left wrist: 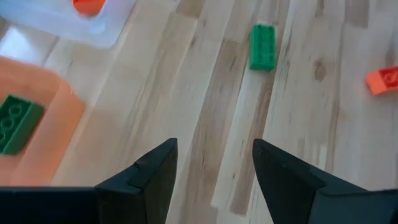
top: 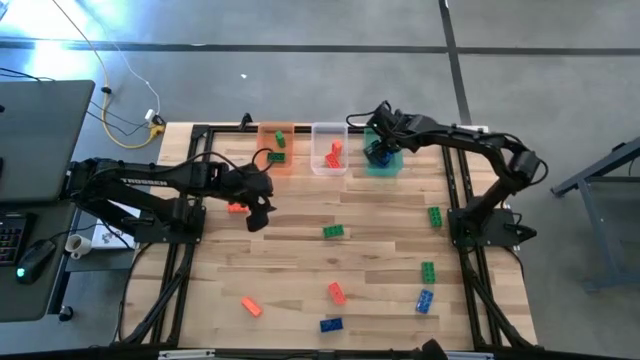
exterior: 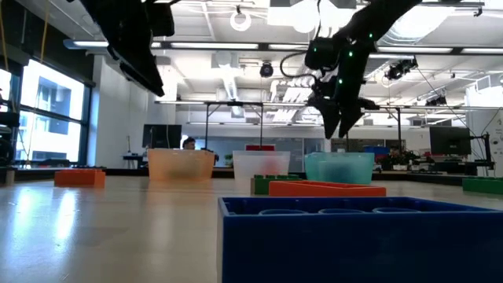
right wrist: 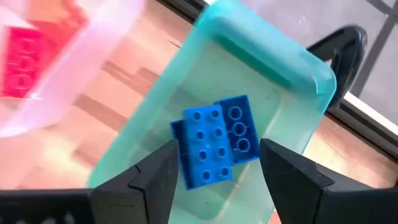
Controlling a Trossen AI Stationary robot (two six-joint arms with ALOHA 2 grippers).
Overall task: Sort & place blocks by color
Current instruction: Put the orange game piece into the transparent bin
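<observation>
The right gripper (right wrist: 214, 180) hangs over the green tub (top: 384, 162), fingers apart, blue blocks (right wrist: 216, 143) lying inside. Best lift straight up clear of the rim. The left gripper (left wrist: 214, 180), fingers apart and empty, hovers near the orange tub (top: 277, 160).

Low view: blue block (exterior: 361, 240) in the foreground is cut off by the bottom edge and hides only the lower part of the red-orange block (exterior: 326, 188) behind it. Tub contents there are just blurred smears. Left wrist view: orange tub (left wrist: 37, 118) and clear tub (left wrist: 74, 22) are cropped at the frame edges. Right wrist view: a third blue block (right wrist: 177, 130) possibly sits under the top two, mostly covered.
</observation>
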